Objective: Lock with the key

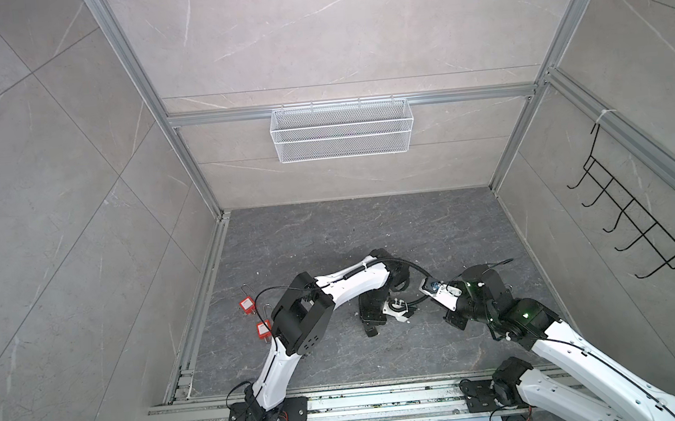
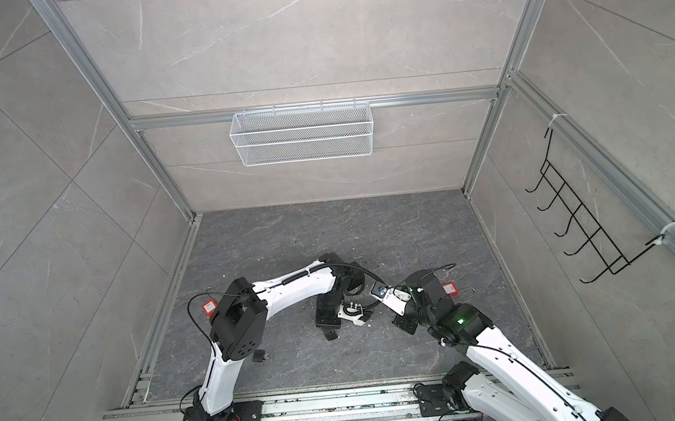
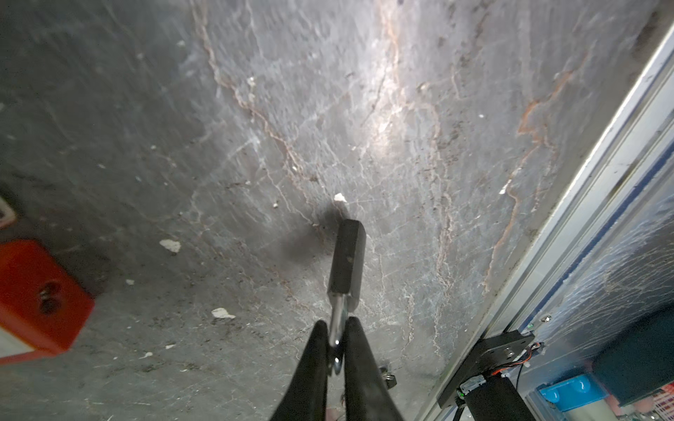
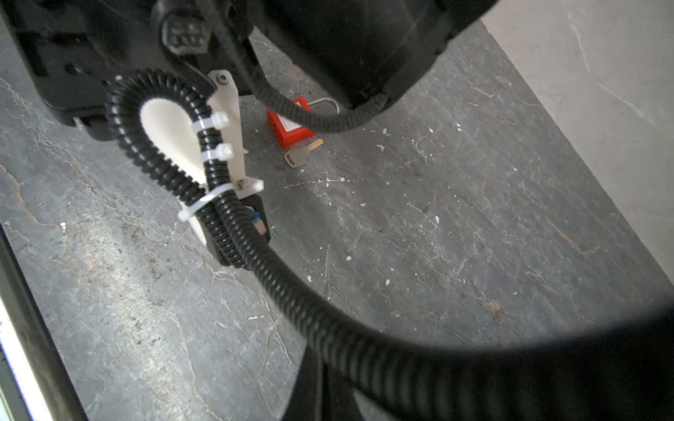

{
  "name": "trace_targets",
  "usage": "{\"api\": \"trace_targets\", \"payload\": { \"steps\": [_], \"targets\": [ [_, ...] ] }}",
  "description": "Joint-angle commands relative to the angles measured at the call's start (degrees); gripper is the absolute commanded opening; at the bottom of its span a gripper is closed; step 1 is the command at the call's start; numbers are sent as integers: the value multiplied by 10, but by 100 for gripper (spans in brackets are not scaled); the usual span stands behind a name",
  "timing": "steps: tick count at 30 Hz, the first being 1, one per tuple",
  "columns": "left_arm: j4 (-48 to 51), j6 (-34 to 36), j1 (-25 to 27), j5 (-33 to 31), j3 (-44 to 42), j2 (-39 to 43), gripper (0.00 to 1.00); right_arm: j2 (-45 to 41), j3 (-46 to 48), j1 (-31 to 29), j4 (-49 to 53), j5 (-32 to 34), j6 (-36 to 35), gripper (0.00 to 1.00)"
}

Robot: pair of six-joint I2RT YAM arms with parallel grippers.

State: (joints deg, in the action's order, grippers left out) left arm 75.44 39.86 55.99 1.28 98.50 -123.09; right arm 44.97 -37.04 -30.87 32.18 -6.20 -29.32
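The padlock [image 1: 246, 304] left of centre and the second padlock [image 1: 263, 328] just below it are red with white labels; the writing is too small to read. The left gripper [image 3: 337, 322] stands nearly closed, its black fingers [image 3: 313, 364] pinching the metal shackle of a black padlock. This padlock's long axis continues the line of the fingers, black body pointing away from them, close to the dark floor [image 3: 401, 109]. In a top view that gripper [image 1: 370, 332] sits low in the centre, well right of both red padlocks. The right gripper [image 1: 456, 322] is closed, nothing visible in it.
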Motion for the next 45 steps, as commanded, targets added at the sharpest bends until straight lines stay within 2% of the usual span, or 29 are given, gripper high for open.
{"api": "trace_targets", "payload": {
  "steps": [1,7,9,17,20,28,31,35,40,45],
  "targets": [
    [14,-9,2,-16,23,-8,19,-8,6,3,-11,-11,16,0],
    [-15,-1,-1,-42,16,-11,28,-15,5,3,-9,-42,11,0],
    [-34,0,-1,-44,11,-8,32,-17,0,3,1,-70,4,0],
    [-110,-14,-21,-39,-7,27,34,-7,-37,3,34,-127,-1,0],
    [-156,-32,-41,-19,-34,65,35,2,-57,3,52,-148,-2,0],
    [-298,-103,-113,43,-176,205,35,8,-106,2,69,-188,27,0],
    [-344,-127,-142,74,-232,248,35,27,-110,1,59,-208,58,0],
    [-422,-179,-183,83,-310,307,35,69,-123,-18,20,-209,142,0],
    [-500,-273,-246,103,-403,392,35,138,-158,-90,17,-99,250,0],
    [-550,-323,-261,111,-488,482,35,236,-186,-150,33,-40,408,0]
  ]
}}
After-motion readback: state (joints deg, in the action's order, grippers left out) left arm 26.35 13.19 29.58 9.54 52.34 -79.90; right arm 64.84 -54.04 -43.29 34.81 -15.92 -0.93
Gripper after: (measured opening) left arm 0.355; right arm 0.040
